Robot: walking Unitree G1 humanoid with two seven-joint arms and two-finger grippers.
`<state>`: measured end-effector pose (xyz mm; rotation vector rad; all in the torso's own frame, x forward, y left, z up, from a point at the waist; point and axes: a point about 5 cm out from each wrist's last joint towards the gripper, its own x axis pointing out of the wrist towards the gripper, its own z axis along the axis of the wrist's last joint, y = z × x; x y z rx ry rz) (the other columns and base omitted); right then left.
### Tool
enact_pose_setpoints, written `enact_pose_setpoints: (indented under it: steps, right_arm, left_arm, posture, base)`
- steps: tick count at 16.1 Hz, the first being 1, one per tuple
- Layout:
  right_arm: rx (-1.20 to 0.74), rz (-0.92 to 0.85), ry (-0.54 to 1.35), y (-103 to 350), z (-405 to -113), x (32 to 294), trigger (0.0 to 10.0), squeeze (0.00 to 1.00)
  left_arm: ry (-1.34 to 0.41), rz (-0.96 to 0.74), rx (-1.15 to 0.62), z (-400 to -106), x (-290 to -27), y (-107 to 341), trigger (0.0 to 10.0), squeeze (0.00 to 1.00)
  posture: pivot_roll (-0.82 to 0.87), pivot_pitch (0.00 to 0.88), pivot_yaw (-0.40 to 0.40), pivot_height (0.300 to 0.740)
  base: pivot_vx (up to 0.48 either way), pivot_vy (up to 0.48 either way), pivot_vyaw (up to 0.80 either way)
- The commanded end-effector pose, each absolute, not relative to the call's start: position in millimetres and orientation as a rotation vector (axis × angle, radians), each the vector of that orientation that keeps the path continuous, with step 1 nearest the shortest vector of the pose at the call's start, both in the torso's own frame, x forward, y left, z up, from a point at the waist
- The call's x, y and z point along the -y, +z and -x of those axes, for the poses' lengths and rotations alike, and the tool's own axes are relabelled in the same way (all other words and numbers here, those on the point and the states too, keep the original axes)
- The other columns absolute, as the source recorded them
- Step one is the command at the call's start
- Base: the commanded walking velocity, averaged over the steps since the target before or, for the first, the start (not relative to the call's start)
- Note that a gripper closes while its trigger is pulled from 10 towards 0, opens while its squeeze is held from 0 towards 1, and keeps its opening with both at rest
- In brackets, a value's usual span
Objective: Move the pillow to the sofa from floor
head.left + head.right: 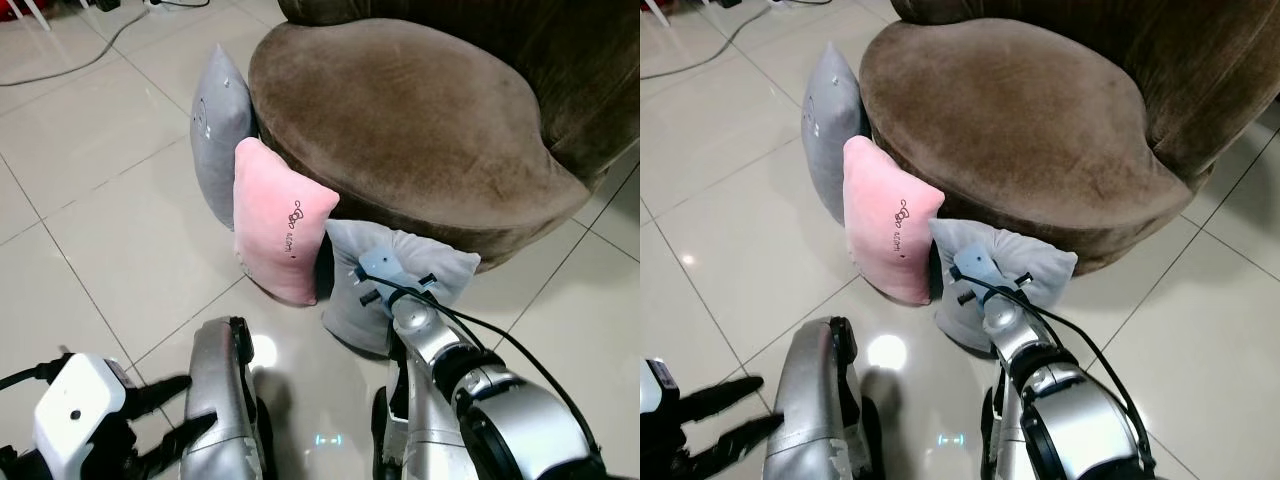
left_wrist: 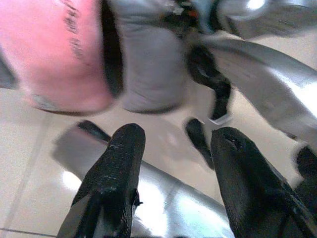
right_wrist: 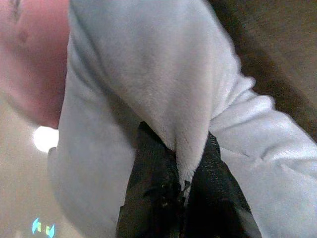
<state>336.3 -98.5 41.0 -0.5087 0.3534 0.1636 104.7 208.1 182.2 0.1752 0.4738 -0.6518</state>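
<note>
I am standing on glossy tiled floor (image 1: 110, 200) before a brown sofa (image 1: 400, 110). My right gripper (image 3: 181, 186) is pinching the light grey pillow (image 1: 345, 310) beside the pink pillow (image 1: 280, 220); my left gripper (image 2: 173, 163) is hanging open.

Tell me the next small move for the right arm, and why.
Probably lift it straight up: the right gripper is pinched shut on a fold of the light grey pillow, which rests on the floor against the brown sofa beside the pink pillow.

Small dark embroidered mark and a short line of lettering on the pink pillow (image 1: 279, 222), too small and blurred to read; no other writing legible anywhere.
</note>
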Motion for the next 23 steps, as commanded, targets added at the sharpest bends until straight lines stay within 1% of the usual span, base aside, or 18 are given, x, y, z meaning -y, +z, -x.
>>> enact_pose_setpoints:
  steps: [1,2,4,6,7,8,9,10,11,12,13,14,15,16,18,19,20,23]
  right_arm:
    - [-0.305,0.459,0.13,46,-338,97,0.0,0.0]
    - [-0.223,0.422,0.082,58,-344,100,0.0,0.0]
    - [0.024,0.341,-0.035,104,-361,112,0.0,0.0]
    - [0.162,0.295,-0.071,134,-365,119,0.0,0.0]
    - [0.324,0.277,-0.079,173,-355,129,0.0,0.0]
    - [0.381,0.258,-0.096,190,-346,139,0.0,0.0]
    - [0.4,0.253,-0.103,196,-342,144,0.0,0.0]
    - [0.445,0.223,-0.132,216,-332,156,0.0,0.0]
    - [0.48,0.209,-0.135,230,-325,161,0.0,0.0]
    - [0.538,0.181,-0.137,257,-316,165,0.0,0.0]
    - [0.604,0.143,-0.11,284,-310,162,0.0,0.0]
    - [0.618,0.156,-0.077,292,-309,156,2.6,0.0]
    - [0.554,0.163,-0.041,280,-313,148,10.0,0.0]
    - [0.439,0.104,0.028,257,-318,135,10.0,0.0]
    - [0.335,0.045,0.134,227,-317,112,10.0,0.0]
    - [0.335,0.045,0.134,227,-317,112,10.0,0.0]
    - [0.238,0.011,0.126,210,-319,106,10.0,0.0]
    - [0.2,-0.024,0.078,208,-323,121,10.0,0.0]
  left_arm:
    - [-0.609,-0.206,-0.469,-104,-209,181,10.0,0.0]
    - [-0.547,-0.235,-0.441,-109,-214,179,10.0,0.0]
    - [-0.413,-0.274,-0.364,-123,-227,179,10.0,0.0]
    - [-0.363,-0.279,-0.316,-131,-228,177,10.0,0.0]
    - [-0.34,-0.296,-0.266,-140,-226,175,10.0,0.0]
    - [-0.337,-0.289,-0.238,-145,-222,173,10.0,0.0]
    - [-0.333,-0.29,-0.226,-148,-221,173,10.0,0.0]
    - [-0.319,-0.286,-0.191,-156,-218,172,10.0,0.0]
    - [-0.313,-0.292,-0.165,-161,-217,173,10.0,0.0]
    - [-0.287,-0.296,-0.117,-171,-216,176,10.0,0.0]
    - [-0.247,-0.299,-0.065,-183,-217,179,10.0,0.0]
    - [-0.224,-0.305,-0.042,-190,-217,179,10.0,0.0]
    - [-0.203,-0.317,-0.03,-195,-219,179,10.0,0.0]
    - [-0.174,-0.332,-0.015,-199,-220,179,10.0,0.0]
    - [-0.129,-0.339,0.01,-202,-220,181,10.0,0.0]
    - [-0.129,-0.339,0.01,-202,-220,181,10.0,0.0]
    - [-0.089,-0.337,0.026,-203,-218,180,10.0,0.0]
    - [-0.087,-0.317,0.009,-210,-207,172,10.0,0.0]
  posture:
    - [0.15,0.112,0.015,0.475]
    - [0.14,0.084,0.009,0.475]
    - [0.11,0.018,0.003,0.475]
    - [0.08,0.0,0.008,0.475]
    - [0.06,0.0,0.012,0.475]
    - [0.04,0.0,0.017,0.475]
    - [0.03,0.0,0.02,0.475]
    - [0.02,0.0,0.02,0.475]
    - [0.01,0.0,0.022,0.475]
    - [0.01,0.0,0.02,0.475]
    - [0.01,0.0,0.015,0.475]
    - [0.01,0.0,0.011,0.475]
    - [0.01,0.0,0.002,0.475]
    - [0.01,0.0,-0.014,0.475]
    - [0.04,0.0,-0.043,0.475]
    - [0.04,0.0,-0.043,0.475]
    - [0.05,0.0,-0.054,0.49]
    - [0.01,0.0,-0.037,0.515]
  base:
    - [0.0,0.0,0.0]
    - [0.0,0.0,0.0]
    - [0.0,0.0,0.0]
    - [0.0,0.0,0.0]
    - [0.0,0.0,0.0]
    - [0.0,0.0,0.0]
    - [0.0,0.0,0.0]
    - [0.0,0.0,0.0]
    - [0.0,0.0,0.0]
    - [0.0,0.0,0.0]
    - [0.0,0.0,0.0]
    - [0.0,0.0,0.0]
    - [0.0,0.0,0.0]
    - [0.0,0.0,0.0]
    - [0.0,0.0,0.0]
    - [0.0,0.0,0.0]
    - [0.0,0.0,0.0]
    - [0.0,0.0,0.0]
